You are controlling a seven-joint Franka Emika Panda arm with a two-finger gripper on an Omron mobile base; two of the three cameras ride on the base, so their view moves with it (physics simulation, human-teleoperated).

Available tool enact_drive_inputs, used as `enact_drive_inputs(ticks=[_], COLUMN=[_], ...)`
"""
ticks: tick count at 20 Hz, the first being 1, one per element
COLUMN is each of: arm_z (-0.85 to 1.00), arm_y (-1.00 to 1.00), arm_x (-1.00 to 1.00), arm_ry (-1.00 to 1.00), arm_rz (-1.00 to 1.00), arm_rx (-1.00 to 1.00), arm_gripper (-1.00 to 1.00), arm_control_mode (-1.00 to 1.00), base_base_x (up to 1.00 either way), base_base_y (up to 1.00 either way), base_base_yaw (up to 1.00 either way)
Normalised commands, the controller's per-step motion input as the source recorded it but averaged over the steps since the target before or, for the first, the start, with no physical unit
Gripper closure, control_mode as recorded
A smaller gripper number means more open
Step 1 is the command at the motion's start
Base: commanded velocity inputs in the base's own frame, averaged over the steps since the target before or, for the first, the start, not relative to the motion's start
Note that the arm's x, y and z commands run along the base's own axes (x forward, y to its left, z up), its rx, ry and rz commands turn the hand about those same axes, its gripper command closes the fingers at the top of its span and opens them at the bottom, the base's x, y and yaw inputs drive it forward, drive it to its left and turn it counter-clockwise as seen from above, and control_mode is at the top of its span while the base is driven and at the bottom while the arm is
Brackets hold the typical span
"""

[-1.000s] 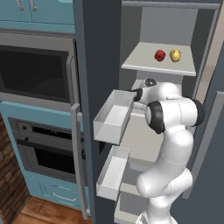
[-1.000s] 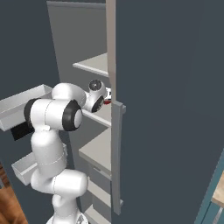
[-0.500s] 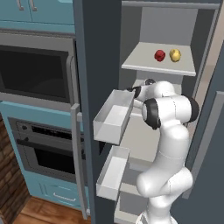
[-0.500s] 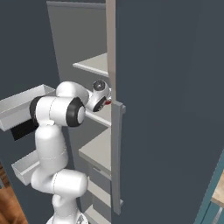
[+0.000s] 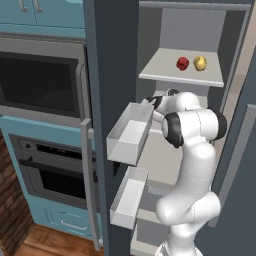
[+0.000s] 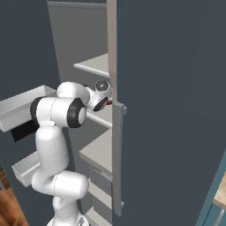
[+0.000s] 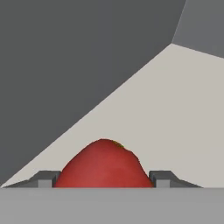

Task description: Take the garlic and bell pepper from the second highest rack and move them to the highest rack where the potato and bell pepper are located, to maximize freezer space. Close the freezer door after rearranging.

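On the second rack (image 7: 183, 109), the tool (image 7: 103, 179) sat with a red pepper (image 7: 103, 164) between its fingertips, whether clenched I cannot tell.

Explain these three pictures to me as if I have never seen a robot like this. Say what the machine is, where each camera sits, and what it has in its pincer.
The white jointed machine is a robot arm on a driving base, reaching into an open freezer in a simulated kitchen. Two pictures come from cameras on the base, behind the arm to its left and right. The third comes from a camera on the hand, looking along the pincer. There a red bell pepper sits between the two dark fingertips, on the second rack; whether they press on it cannot be told. On the top rack lie another red pepper and a yellowish potato. Two door bins hang on the open door.
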Motion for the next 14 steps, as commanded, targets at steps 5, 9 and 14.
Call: enact_drive_inputs(ticks=[5,9,14], arm_z=[0.19,0.74,0.98], arm_y=[0.0,0.01,0.03], arm_x=[-0.93,-0.81,-0.75], arm_ry=[-0.28,0.0,0.0], arm_rz=[-0.14,-0.08,-0.01], arm_rx=[0.0,0.0,0.0], arm_gripper=[1.0,1.0,1.0], arm_control_mode=[-1.0,-1.0,-1.0], base_base_x=[0.0,0.0,0.0], base_base_y=[0.0,0.0,0.0], base_base_yaw=[0.0,0.0,0.0])
